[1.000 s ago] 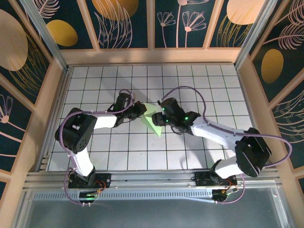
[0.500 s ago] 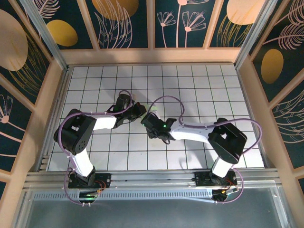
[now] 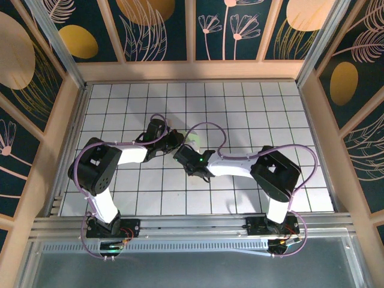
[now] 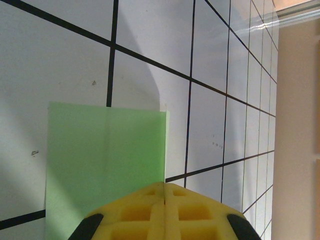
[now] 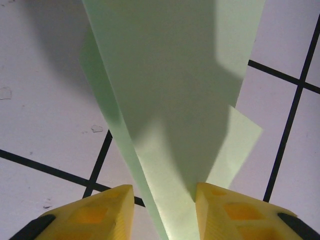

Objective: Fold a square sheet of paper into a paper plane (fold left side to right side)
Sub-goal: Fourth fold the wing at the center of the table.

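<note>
The sheet of paper [image 4: 105, 150] is pale green and folded, with a crease down its middle, lying on the white grid table. My left gripper [image 4: 165, 186] has its yellow jaws pressed together, and the paper's right edge runs into their seam. In the right wrist view the paper [image 5: 175, 90] rises as a creased wedge between my right gripper's [image 5: 162, 194] spread yellow fingers [image 5: 107, 210]; the right finger touches it. From above, both grippers meet at the table's middle, left [image 3: 176, 140] and right [image 3: 183, 157], with a sliver of paper [image 3: 194, 141] showing.
The white table [image 3: 240, 102] with black grid lines is boxed in by wooden walls [image 3: 192, 71]. The right arm [image 3: 240, 165] stretches leftward across the middle, and its purple cable loops above it.
The right arm has swung left and its wrist now covers most of the paper in the top view. The left gripper has stayed in place.
</note>
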{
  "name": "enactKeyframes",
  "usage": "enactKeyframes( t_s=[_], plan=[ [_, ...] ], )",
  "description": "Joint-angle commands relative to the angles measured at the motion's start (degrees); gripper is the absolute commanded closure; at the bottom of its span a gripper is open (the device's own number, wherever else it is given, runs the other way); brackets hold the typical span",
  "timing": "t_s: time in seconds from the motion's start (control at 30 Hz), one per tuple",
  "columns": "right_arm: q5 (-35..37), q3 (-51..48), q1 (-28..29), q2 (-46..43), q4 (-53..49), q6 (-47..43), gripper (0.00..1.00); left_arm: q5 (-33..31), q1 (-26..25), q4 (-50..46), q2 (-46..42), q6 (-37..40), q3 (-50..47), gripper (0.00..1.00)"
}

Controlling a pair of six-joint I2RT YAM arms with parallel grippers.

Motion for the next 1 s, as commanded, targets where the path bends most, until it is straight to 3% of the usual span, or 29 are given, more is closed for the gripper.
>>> enactKeyframes(
  t_s=[0.0, 0.37, 0.53, 0.77, 0.97],
  plan=[
    [2.68, 1.96, 0.51, 1.18, -1.65, 0.67, 0.65, -0.47, -0.34, -0.46, -0.69, -0.79, -0.34, 0.99],
    [2.96, 2.09, 0.51, 2.04, -2.42, 0.63, 0.84, -0.6, -0.34, -0.5, -0.7, -0.63, -0.56, 0.98],
    [3.38, 1.6, 0.42, 2.06, -2.63, 0.19, 1.0, -1.69, -0.25, -1.75, -2.09, 0.31, -0.83, 0.89],
    [1.73, 0.17, -0.38, 0.51, -1.78, -1.58, 1.0, -1.73, 3.05, -2.98, -7.52, 1.33, -4.22, 0.74],
    [-10.08, -4.29, -3.88, -4.45, 4.18, -5.17, 1.0, -2.72, 6.96, -7.35, -13.52, 4.58, -7.39, 0.68]
  ],
)
